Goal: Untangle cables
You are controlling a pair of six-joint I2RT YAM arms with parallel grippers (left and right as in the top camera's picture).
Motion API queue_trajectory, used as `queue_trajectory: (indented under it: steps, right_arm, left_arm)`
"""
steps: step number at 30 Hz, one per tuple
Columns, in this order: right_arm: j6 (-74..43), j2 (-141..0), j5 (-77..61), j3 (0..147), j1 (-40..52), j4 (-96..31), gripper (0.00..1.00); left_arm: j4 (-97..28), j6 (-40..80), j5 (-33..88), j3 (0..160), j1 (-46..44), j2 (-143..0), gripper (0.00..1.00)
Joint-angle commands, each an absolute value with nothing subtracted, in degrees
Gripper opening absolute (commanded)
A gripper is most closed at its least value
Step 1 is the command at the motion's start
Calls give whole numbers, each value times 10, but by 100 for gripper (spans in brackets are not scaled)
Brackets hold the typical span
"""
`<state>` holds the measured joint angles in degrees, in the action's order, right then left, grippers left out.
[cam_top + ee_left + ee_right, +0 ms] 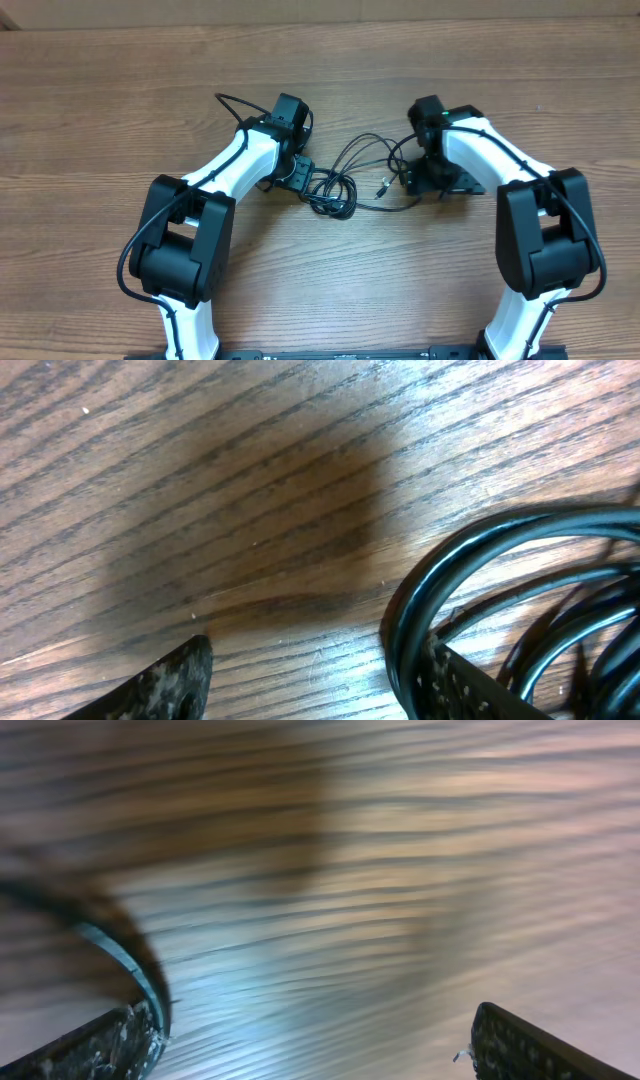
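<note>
The cables (338, 188) lie on the wooden table (100, 90) at the centre of the overhead frame, between the two arms. Their densest part is a small black coil just left of centre. From it thin loops rise toward the upper middle of the frame and run right to the other arm. A silver-tipped plug (383, 185) lies loose on the wood just right of the coil.

The left gripper (300, 178) sits low at the coil's left edge. In the left wrist view its (315, 660) jaws stand apart, with bare wood grain between them. The glossy black coil (470, 580) fills the lower right of that frame and presses against the inner side of the finger (455, 682) there. Whether the strands wrap round that finger cannot be told.

The right gripper (412, 183) is down near the table at the right end of the loops. The right wrist view is blurred, but its (315, 1020) jaws are spread wide over bare wood, clamped on nothing. A dark strand (125, 945) curves past the finger at lower left.
</note>
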<state>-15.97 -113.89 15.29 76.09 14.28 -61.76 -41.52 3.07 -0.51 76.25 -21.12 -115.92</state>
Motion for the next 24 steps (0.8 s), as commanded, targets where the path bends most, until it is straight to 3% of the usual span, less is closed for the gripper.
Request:
queue_trajectory:
  steps: [1,4,5,7,9,12,14,16,24]
  right_arm:
    - [-212,-1149,238,772,109,-639,100]
    - [-206,-1149,177,816,109,-672,100]
    - [-206,-1149,156,834,109,-687,100]
    - [-205,-1147,100,872,109,-721,100]
    - [-178,-1138,38,894,109,-738,100]
    - [-112,-1116,-84,896,109,-734,100]
    - [-104,-1114,-116,896,109,-734,100]
    - [-104,-1114,-134,892,109,-732,100]
    - [-131,-1115,-149,790,142,-624,100]
  left_arm:
    - [-418,34,-90,725,-199,-1216,69]
    - [-435,34,-90,734,-199,-1216,76]
    - [-448,36,-89,744,-199,-1216,75]
    - [-481,41,-74,769,-199,-1210,61]
    - [-498,42,-53,779,-199,-1197,59]
    - [-515,56,20,780,-199,-1140,64]
    - [-523,74,53,780,-199,-1111,75]
    - [-532,83,98,780,-199,-1096,79]
    - [-545,84,135,772,-199,-1131,79]
